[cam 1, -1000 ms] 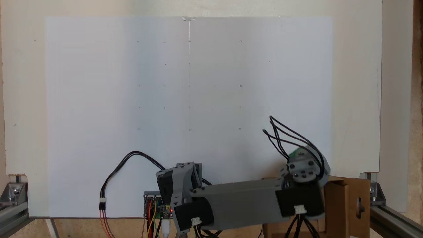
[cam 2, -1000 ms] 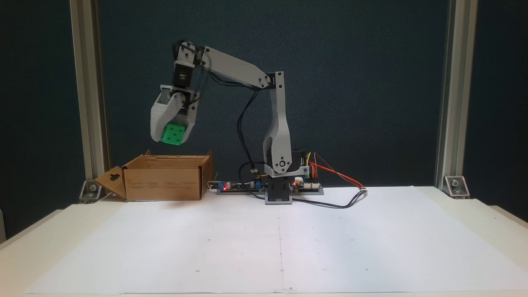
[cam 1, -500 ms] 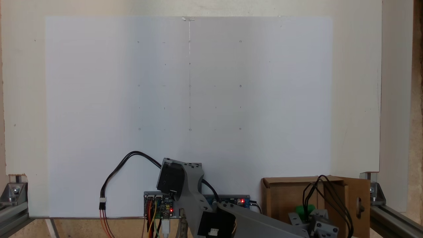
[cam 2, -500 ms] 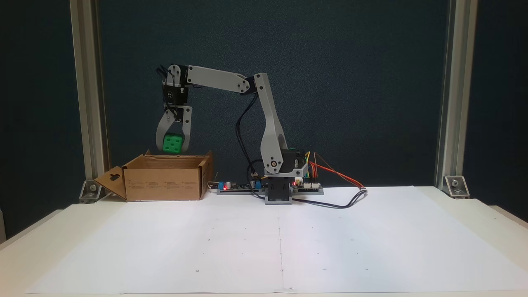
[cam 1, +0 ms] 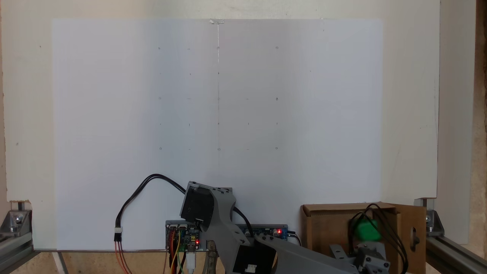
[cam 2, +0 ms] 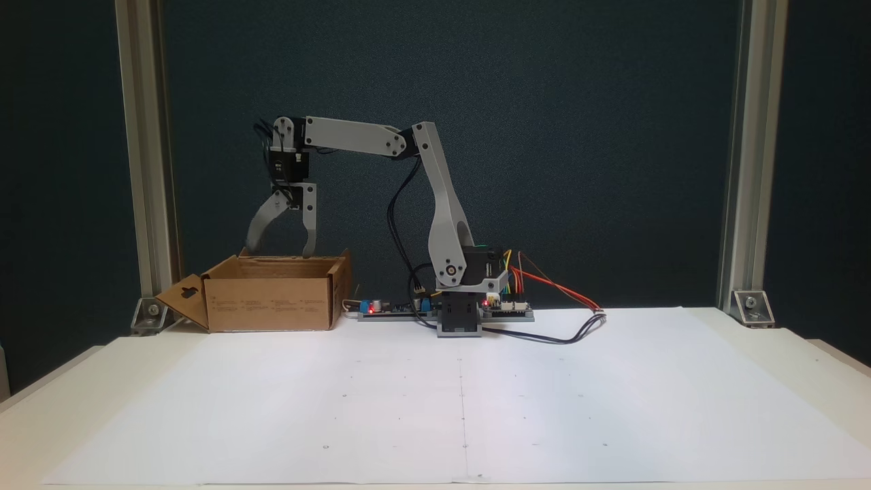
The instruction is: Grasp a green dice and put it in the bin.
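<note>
The bin [cam 2: 269, 296] is a brown cardboard box at the table's back left, with a slotted flap hanging off its left side. From above, the bin [cam 1: 323, 224] sits at the lower right. The green dice [cam 1: 366, 231] lies blurred inside the box, partly behind black cables; the box walls hide it in the side-on fixed view. My gripper [cam 2: 279, 253] hangs just above the box's rim, its two grey fingers spread apart and open, with nothing between them.
The arm's base [cam 2: 461, 320] and circuit boards [cam 2: 388, 307] with coloured wires [cam 2: 551, 286] stand at the back middle. A black cable [cam 1: 150, 186] loops over the white paper sheet [cam 1: 217, 125]. Metal frame posts [cam 2: 139, 163] rise at both back corners.
The gripper carried the dice down over the box, then opened. The dice left the fingers and dropped into the box.
</note>
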### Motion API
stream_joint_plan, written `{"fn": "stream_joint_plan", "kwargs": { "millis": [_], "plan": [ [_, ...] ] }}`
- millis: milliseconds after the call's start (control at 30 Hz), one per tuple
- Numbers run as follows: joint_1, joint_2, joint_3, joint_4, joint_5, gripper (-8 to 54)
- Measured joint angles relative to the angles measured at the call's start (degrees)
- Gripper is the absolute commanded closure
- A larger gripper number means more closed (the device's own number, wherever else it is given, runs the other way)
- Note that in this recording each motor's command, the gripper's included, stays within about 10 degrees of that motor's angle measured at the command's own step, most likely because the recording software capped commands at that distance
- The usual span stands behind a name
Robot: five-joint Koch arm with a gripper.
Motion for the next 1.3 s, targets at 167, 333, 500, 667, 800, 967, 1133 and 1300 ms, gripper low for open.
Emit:
{"fn": "stream_joint_plan", "kwargs": {
  "millis": [167, 333, 500, 667, 800, 967, 1133, 1300],
  "plan": [
    [-2.02, 0.00, 0.00, -5.19, 1.58, -0.6],
    [-13.45, 3.78, 0.09, -13.80, 12.48, -0.3],
    [-32.87, 12.30, 0.00, -19.86, 18.37, -0.1],
    [-53.44, 16.61, 0.00, -21.45, 18.72, -0.2],
    [-69.87, 17.58, 0.62, -21.45, 18.72, -0.4],
    [-90.09, 18.98, 0.97, -21.45, 19.07, -0.4],
    [-104.41, 24.17, 8.00, -23.47, 19.16, -0.4],
    [-111.01, 31.20, 24.17, -35.16, 19.51, -0.3]
  ]
}}
